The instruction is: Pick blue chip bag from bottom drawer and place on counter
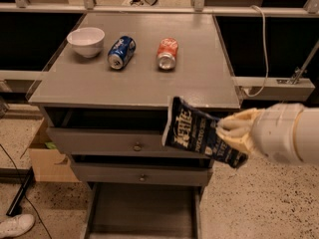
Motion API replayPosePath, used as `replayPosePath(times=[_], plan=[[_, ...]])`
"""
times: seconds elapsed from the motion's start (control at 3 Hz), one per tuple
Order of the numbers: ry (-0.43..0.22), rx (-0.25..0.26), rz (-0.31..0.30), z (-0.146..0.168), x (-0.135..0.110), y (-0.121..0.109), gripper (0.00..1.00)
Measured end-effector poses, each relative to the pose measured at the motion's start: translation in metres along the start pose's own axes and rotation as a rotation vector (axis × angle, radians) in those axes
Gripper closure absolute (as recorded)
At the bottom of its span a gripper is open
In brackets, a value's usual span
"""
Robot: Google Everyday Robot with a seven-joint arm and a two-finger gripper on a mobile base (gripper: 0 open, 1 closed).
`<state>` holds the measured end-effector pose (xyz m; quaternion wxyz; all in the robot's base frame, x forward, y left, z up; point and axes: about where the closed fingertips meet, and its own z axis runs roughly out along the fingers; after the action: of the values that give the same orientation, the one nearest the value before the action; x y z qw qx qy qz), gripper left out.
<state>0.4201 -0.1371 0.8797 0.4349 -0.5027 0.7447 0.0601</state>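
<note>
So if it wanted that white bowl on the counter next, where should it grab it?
Probably the rim of the white bowl, coming straight down from above: it stands upright and open, so one finger can go inside and one outside the wall. The gripper, out in front of the right end of the counter, is shut on the blue chip bag.

Aloft: the blue chip bag (192, 131)!
The gripper (230, 133), right of frame, clamps it by the counter's (149, 83) front edge.
</note>
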Motion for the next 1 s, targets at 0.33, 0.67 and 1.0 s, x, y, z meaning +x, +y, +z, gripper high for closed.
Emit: replayPosePath(times=[0.33, 0.67, 1.0], plan=[[-0.006, 0.033, -0.034, -0.009, -0.038, -0.033, 1.00], [-0.017, 0.027, -0.051, -0.005, -0.051, -0.033, 1.00], [-0.018, 0.042, -0.055, -0.009, -0.055, -0.042, 1.00]])
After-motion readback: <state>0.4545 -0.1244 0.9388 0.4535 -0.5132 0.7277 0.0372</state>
